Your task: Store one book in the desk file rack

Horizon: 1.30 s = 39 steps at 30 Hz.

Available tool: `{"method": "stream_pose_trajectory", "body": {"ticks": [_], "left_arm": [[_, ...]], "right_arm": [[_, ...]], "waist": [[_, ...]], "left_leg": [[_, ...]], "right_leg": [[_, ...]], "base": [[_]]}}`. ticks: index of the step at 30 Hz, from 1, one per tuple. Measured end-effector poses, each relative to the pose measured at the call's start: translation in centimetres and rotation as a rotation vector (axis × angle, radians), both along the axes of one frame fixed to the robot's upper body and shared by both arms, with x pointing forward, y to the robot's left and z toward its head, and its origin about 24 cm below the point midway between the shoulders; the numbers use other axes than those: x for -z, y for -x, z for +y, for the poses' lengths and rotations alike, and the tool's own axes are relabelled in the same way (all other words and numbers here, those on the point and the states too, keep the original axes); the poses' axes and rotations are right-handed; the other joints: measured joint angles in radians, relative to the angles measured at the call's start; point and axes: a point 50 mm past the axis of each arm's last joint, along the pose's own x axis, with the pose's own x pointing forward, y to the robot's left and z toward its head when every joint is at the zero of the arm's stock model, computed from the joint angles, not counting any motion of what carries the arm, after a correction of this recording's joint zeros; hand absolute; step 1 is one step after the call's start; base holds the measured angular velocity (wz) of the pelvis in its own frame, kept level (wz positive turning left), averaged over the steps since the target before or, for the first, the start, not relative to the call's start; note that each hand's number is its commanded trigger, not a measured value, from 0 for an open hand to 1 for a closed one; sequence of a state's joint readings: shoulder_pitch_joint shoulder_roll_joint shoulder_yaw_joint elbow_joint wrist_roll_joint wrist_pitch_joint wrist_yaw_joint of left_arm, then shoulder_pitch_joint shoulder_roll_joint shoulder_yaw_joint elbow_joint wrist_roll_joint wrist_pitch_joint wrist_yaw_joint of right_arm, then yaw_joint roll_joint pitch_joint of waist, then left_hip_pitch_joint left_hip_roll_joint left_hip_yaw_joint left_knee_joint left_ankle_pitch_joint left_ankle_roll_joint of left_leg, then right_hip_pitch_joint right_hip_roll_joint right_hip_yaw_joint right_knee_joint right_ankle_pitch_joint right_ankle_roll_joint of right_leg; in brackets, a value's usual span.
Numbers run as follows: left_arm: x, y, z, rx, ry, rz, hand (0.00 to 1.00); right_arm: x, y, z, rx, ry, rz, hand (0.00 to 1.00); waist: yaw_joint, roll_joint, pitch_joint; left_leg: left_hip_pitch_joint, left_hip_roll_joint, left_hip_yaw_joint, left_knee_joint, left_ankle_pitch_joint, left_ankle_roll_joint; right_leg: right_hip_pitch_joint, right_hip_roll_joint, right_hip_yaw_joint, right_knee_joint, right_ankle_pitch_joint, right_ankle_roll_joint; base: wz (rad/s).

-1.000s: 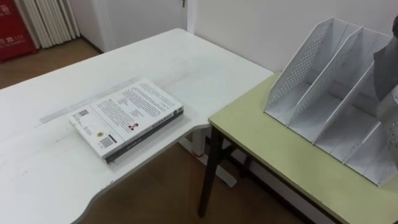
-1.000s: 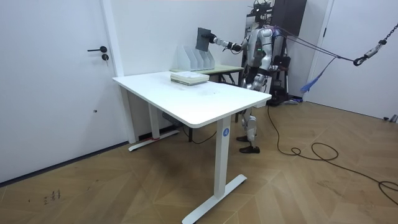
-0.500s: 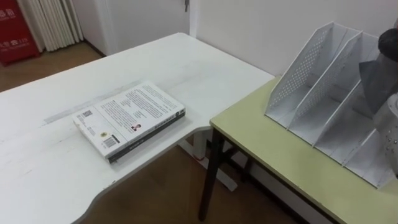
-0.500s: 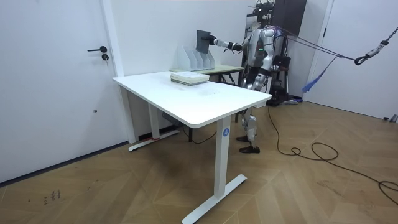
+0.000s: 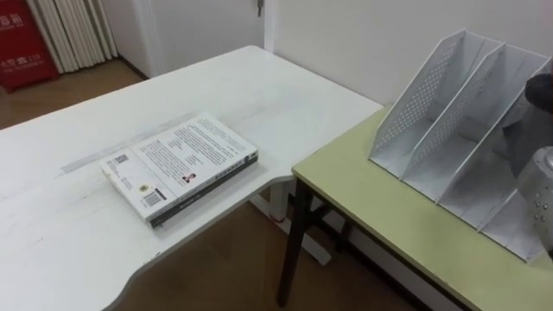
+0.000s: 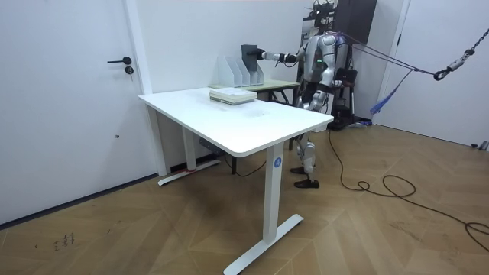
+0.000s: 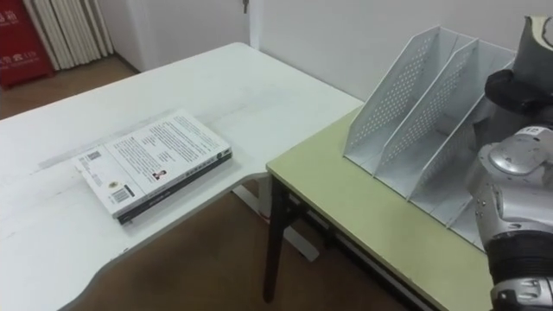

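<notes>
Right hand [image 7: 511,91] holds dark book [image 6: 249,55] upright at file rack [image 7: 406,104].

book [image 7: 152,159] on white desk [image 7: 54,220], file rack [image 7: 394,99] on green table [image 7: 344,206]

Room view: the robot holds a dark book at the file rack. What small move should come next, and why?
Probably lower the right hand straight down: the dark book hangs upright at the top of the file rack, apparently not yet seated in a slot.

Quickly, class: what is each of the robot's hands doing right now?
Left hand: idle; whether open or closed cannot be told.
Right hand: fingers closed on the dark book, at the file rack.
</notes>
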<state>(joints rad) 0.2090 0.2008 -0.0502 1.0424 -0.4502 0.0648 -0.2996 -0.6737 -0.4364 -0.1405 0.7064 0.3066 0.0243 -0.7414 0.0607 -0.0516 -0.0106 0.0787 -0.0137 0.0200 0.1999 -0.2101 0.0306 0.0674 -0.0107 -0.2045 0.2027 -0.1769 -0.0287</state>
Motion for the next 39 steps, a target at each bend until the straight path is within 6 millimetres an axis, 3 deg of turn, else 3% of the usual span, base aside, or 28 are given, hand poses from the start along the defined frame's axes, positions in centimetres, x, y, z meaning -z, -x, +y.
{"method": "stream_pose_trajectory", "body": {"ticks": [3, 5, 18, 24, 26, 33, 34, 35, 36, 39], "left_arm": [[0.0, 0.1, 0.1, -0.002, -0.004, 0.002, 0.0], [0.0, 0.0, 0.2, -0.002, -0.007, 0.002, 0.0], [0.0, 0.2, 0.4, -0.004, -0.016, 0.008, 0.0], [-0.1, 0.1, 0.5, -0.009, -0.021, 0.004, 0.0], [-0.1, 0.1, 0.7, -0.012, -0.028, 0.004, 0.0], [-0.1, 0.2, 0.8, -0.026, -0.033, 0.01, 0.0], [-0.1, 0.3, 0.8, -0.037, -0.029, 0.015, 0.0], [-0.1, 0.4, 0.8, -0.046, -0.024, 0.02, 0.0], [0.0, 0.5, 0.8, -0.052, -0.02, 0.024, 0.0], [0.0, 0.7, 0.8, -0.054, -0.017, 0.031, 0.0]], "right_arm": [[-0.1, 0.1, 0.0, 0.02, 0.002, -0.007, 1.0], [-0.4, 0.1, 0.0, 0.036, 0.004, -0.017, 1.0], [-0.6, 0.4, -0.3, 0.105, 0.007, -0.024, 1.0], [-0.6, 0.3, -0.3, 0.079, 0.008, -0.022, 1.0], [-0.6, 0.3, -0.3, 0.072, 0.008, -0.022, 1.0], [-0.3, 0.2, -0.3, 0.053, 0.007, -0.01, 1.0], [-0.2, 0.2, -0.3, 0.052, 0.005, -0.004, 0.96], [0.2, 0.2, -0.4, 0.051, 0.002, 0.011, 0.62], [0.6, 0.3, -0.5, 0.05, -0.003, 0.029, 0.0], [1.2, 0.4, -0.5, 0.03, -0.001, 0.052, 0.0]], "waist": [[0.001, 0.0, -0.0009], [0.001, 0.0, -0.0075], [0.003, 0.001, -0.0076], [0.001, 0.001, 0.0014], [0.0, 0.0, 0.0088], [0.002, 0.003, 0.0102], [0.002, 0.005, 0.0103], [0.001, 0.006, 0.01], [0.003, 0.009, 0.0108], [0.005, 0.017, 0.0081]], "left_leg": [[-0.007, -0.001, 0.0, 0.002, 0.0, 0.0], [-0.016, 0.0, 0.0, 0.005, 0.0, 0.0], [-0.016, 0.0, 0.0, 0.005, 0.0, 0.0], [-0.018, -0.001, -0.001, 0.005, 0.0, 0.0], [-0.019, 0.0, -0.002, 0.005, 0.0, 0.0], [-0.023, -0.001, -0.007, 0.004, 0.0, 0.0], [-0.023, -0.001, -0.01, 0.004, 0.0, 0.0], [-0.02, -0.002, -0.012, 0.004, 0.0, 0.0], [-0.014, -0.002, -0.015, 0.003, 0.0, 0.0], [-0.01, -0.002, -0.018, 0.003, 0.0, 0.0]], "right_leg": [[-0.009, -0.001, 0.0, 0.0, 0.0, 0.0], [-0.016, -0.001, 0.001, 0.001, 0.0, 0.0], [-0.015, -0.001, 0.0, 0.003, 0.0, 0.0], [-0.014, -0.002, -0.001, 0.002, 0.0, 0.0], [-0.014, -0.001, -0.002, 0.002, 0.0, 0.0], [-0.014, -0.001, -0.009, 0.0, 0.0, 0.0], [-0.013, -0.001, -0.009, 0.0, 0.0, 0.0], [-0.01, -0.001, -0.01, 0.0, 0.0, 0.0], [-0.003, -0.001, -0.013, -0.001, 0.0, 0.0], [0.001, -0.001, -0.017, -0.001, 0.0, 0.0]], "base": [[0.0], [0.0], [0.0], [0.0], [0.02], [0.01], [0.04], [0.07], [0.07], [0.03]]}}
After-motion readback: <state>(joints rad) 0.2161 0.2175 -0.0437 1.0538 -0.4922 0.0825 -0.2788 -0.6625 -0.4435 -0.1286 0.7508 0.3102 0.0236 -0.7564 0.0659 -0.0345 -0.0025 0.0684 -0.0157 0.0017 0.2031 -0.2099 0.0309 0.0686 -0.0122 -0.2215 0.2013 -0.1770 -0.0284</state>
